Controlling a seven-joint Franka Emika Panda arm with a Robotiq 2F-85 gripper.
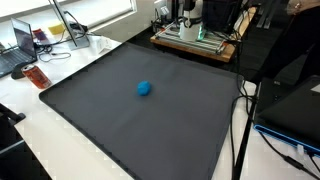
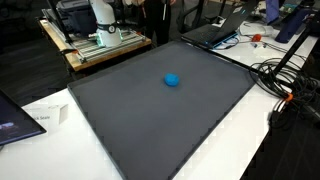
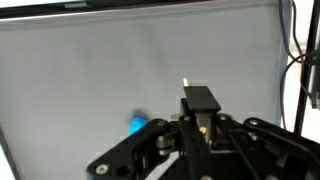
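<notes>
You are running the black two-fingered claw (image 3: 199, 99) with its fingers nearly together, narrow and gripping a small pale thing. It is showing clearly only in the wrist view, where it is reaching in from the bottom edge and hanging above the mat. The small round bright-blue ball (image 3: 137, 124) is lying apart from the claw, to the left of the fingers in that view, and the claw's dark linkage is covering its lower part. In both exterior views the ball (image 1: 144, 88) (image 2: 172, 80) is sitting alone near the middle of the large dark grey square mat (image 1: 110, 125), which is lying flat on the white table (image 1: 55, 130). The white robot base (image 2: 102, 14) is standing on a wooden platform (image 2: 90, 52) just beyond the mat's far edge. In an exterior view an open laptop (image 1: 17, 42) is resting on the table off one corner of the mat, with a small orange-red object (image 1: 37, 76) just beside the mat's edge; in an exterior view black cables (image 2: 285, 85) are trailing over the table near another corner
</notes>
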